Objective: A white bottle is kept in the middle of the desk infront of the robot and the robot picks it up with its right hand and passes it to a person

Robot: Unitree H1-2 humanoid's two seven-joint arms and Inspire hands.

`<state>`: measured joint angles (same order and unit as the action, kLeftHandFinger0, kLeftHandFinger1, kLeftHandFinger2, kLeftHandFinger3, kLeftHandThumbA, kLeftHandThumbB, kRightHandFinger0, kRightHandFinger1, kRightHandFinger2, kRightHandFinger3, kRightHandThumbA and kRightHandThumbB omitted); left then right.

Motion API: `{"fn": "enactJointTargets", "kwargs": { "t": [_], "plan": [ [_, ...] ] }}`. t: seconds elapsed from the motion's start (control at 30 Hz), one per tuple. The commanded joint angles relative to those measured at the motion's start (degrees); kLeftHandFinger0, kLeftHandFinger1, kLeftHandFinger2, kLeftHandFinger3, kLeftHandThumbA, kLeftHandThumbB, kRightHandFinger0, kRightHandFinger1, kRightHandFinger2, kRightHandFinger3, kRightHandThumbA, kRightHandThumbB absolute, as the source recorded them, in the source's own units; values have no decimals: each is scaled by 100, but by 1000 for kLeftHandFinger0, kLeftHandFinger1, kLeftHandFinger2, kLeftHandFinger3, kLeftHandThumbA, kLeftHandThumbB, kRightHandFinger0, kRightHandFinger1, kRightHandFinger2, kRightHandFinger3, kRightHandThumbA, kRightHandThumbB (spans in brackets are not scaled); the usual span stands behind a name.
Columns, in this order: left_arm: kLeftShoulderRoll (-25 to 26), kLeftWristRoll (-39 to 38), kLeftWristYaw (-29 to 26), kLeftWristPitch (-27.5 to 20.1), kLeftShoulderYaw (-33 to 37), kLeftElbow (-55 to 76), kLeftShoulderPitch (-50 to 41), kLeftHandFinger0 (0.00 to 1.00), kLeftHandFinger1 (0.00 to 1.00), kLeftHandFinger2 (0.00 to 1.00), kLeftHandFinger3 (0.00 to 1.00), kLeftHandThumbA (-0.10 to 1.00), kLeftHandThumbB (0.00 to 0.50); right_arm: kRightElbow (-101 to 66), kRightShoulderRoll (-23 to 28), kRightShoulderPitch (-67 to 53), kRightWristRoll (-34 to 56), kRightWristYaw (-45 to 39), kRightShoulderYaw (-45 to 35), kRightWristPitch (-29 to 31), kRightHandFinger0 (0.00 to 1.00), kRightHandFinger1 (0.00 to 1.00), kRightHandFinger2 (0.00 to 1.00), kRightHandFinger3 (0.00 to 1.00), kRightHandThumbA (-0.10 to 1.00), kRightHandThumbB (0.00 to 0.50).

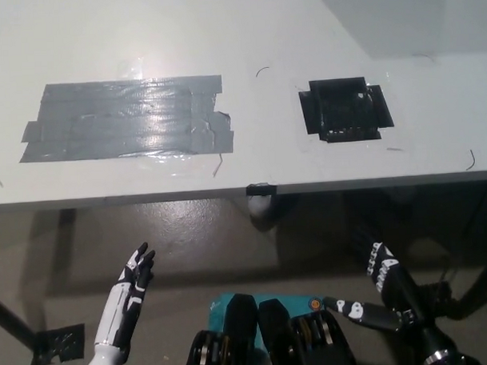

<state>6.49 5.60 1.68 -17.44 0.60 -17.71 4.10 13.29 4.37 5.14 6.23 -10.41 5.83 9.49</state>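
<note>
The black right hand [383,294] hangs low with fingers spread, holding nothing, below the white desk [246,38]; the white left hand [135,274] rests open opposite. No white bottle shows, so no grasp looks possible.

The desk [246,30] has a smooth, pale top with a faint sheen. Near its left edge, a patch of grey tape [125,118] is glossy and wrinkled, reflecting light in bright streaks. Toward the right edge, a square of black tape [345,108] is darker and less reflective. The left hand [136,274] shows hard, smooth white and black shells.
</note>
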Motion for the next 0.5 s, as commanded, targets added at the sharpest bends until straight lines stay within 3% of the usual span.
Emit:
{"fn": "enactJointTargets", "kwargs": {
  "t": [0.0,0.13,0.27,0.47],
  "plan": [
    [69,-11,-5,-62,-14,250,-33,1000,1000,1000,1000,941,115,-218,-62,-56,185,-174,-11,164,1000,1000,1000,1000,1000,63],
    [62,43,-29,-103,7,162,12,1000,1000,1000,1000,949,126,-275,-165,65,298,-83,-152,168,1000,1000,1000,1000,1000,102],
    [15,32,-51,-163,11,125,-90,1000,1000,1000,1000,913,111,-223,-259,120,114,-17,-97,257,1000,1000,1000,1000,1000,68],
    [53,-11,-37,-170,-27,66,33,1000,1000,1000,1000,904,106,-41,-266,179,107,-43,-135,369,1000,1000,1000,1000,1000,82]
  ]
}}
